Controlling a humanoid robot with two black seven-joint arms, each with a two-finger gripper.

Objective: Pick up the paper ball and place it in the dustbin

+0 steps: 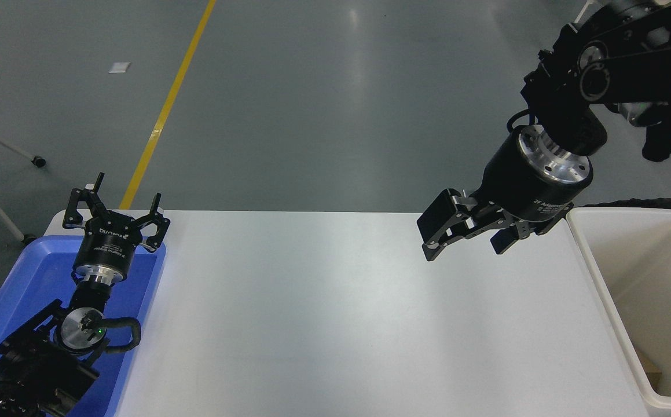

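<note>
A grey polished floor with a yellow line point(167, 107) running away from the camera lies beyond the white table point(335, 324), which fills the lower part of the head view. The dustbin point(601, 272) — a cream-white tub with a thick rounded rim — stands at the table's right end, its near-left inner corner showing a scrap of something tan (too little shows to tell whether that is the paper ball; no ball is in plain sight on the table top). Just left of the dustbin's far-left corner, the right gripper point(465, 246) hangs above the table, angled down and to the left, its jaws spread with nothing between them; its arm reaches in from the upper right. Far from the dustbin, at the table's opposite end, a blue tray point(138, 301) sits — the left gripper point(116, 220) is parked over its far edge, fingers pointing away from the camera and spread apart, holding nothing.
</note>
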